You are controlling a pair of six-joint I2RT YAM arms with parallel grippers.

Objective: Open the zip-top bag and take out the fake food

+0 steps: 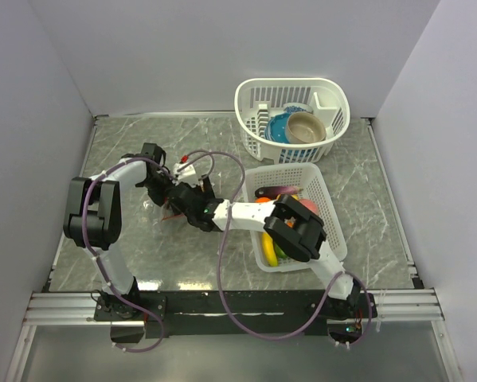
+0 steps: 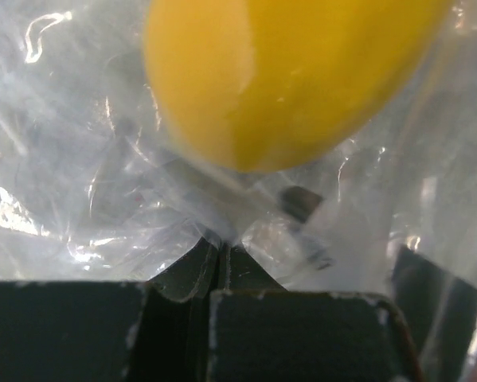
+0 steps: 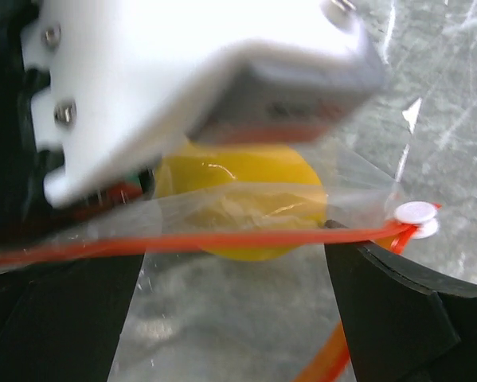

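Observation:
The zip-top bag (image 1: 166, 212) lies on the grey table between both arms. My left gripper (image 2: 222, 248) is shut on a fold of its clear plastic (image 2: 79, 183), with a yellow piece of fake food (image 2: 286, 79) inside the bag just beyond the jaws. In the top view that gripper (image 1: 160, 192) sits over the bag's left side. My right gripper (image 3: 234, 294) stands open astride the bag's mouth. The red-orange zipper strip (image 3: 222, 239) runs across between its black fingers (image 3: 397, 310), and the white slider (image 3: 416, 212) is at the strip's right end. The yellow piece (image 3: 238, 199) shows behind the strip.
A white slatted basket (image 1: 322, 231) beside the right arm holds more fake food, among it a yellow banana (image 1: 267, 251). A second white basket (image 1: 250, 99) at the back holds a blue bowl (image 1: 279, 127) and a tan bowl (image 1: 306, 127). Grey walls close in both sides.

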